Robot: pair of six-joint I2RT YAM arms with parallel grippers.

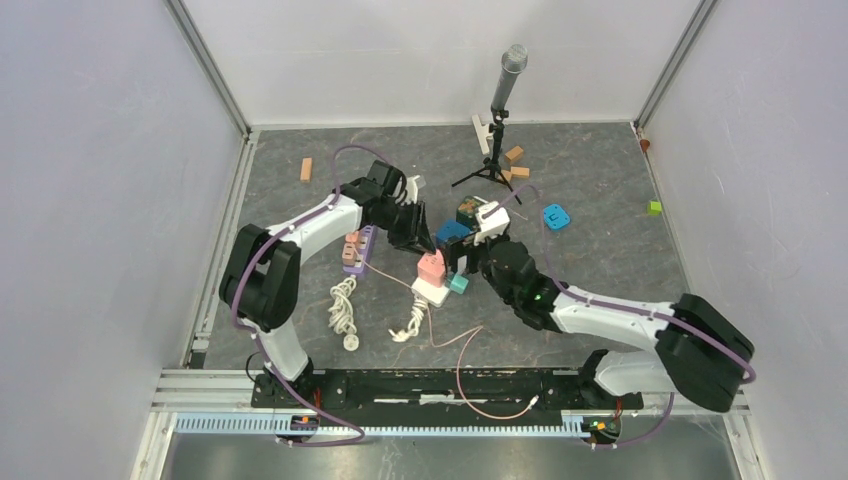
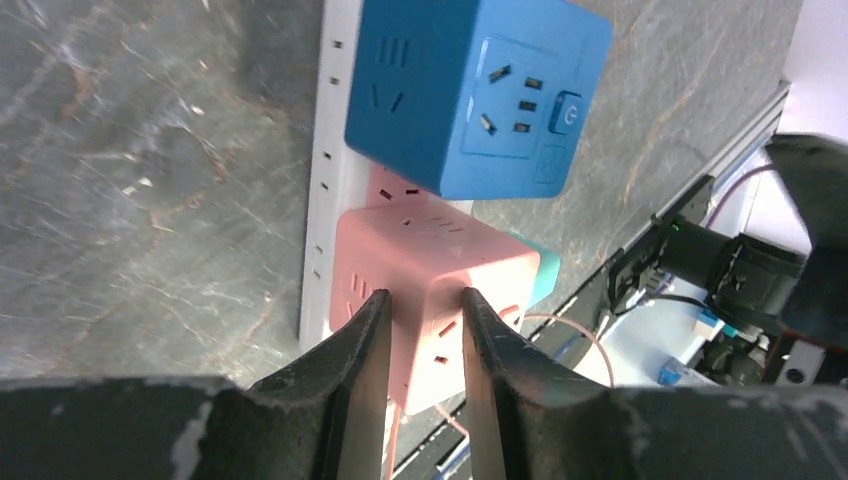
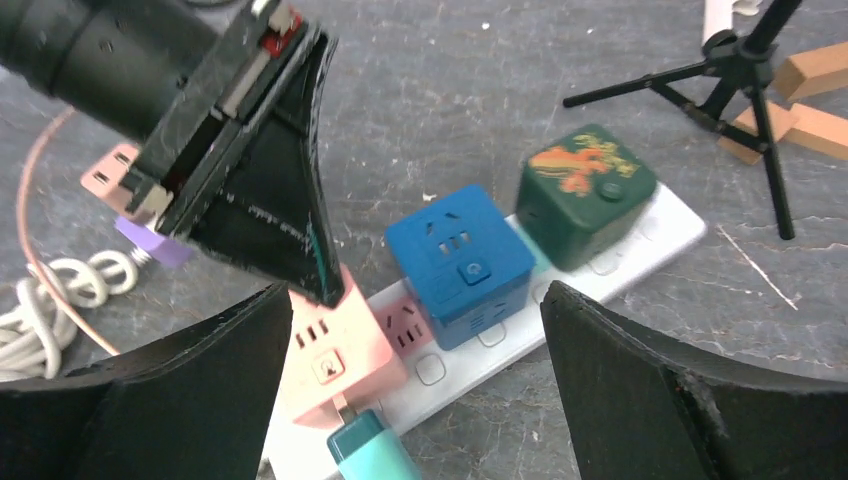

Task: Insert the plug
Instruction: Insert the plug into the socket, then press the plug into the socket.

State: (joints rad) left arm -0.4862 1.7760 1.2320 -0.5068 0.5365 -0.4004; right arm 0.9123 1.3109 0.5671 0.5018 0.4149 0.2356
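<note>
1. Where the two arms meet in the top view, they cover parts of some cubes, so that view tells little.
2. The pink cube plug (image 3: 335,365) sits on the white power strip (image 3: 660,225), just beside the blue cube (image 3: 460,260). Its underside is hidden, so I cannot tell if it is pushed all the way in.
3. The left gripper (image 2: 425,295) has its tips on top of the pink cube plug. Its fingers (image 2: 365,340) are close together with a thin gap. I cannot tell if they pinch anything.
4. The right gripper (image 3: 417,300) hangs over the strip, spread wide and holding nothing.
5. A teal plug (image 3: 372,452) lies just beside the pink one, cut off by the bottom edge.
6. A purple strip (image 3: 150,240) is mostly hidden behind the left gripper.
</note>
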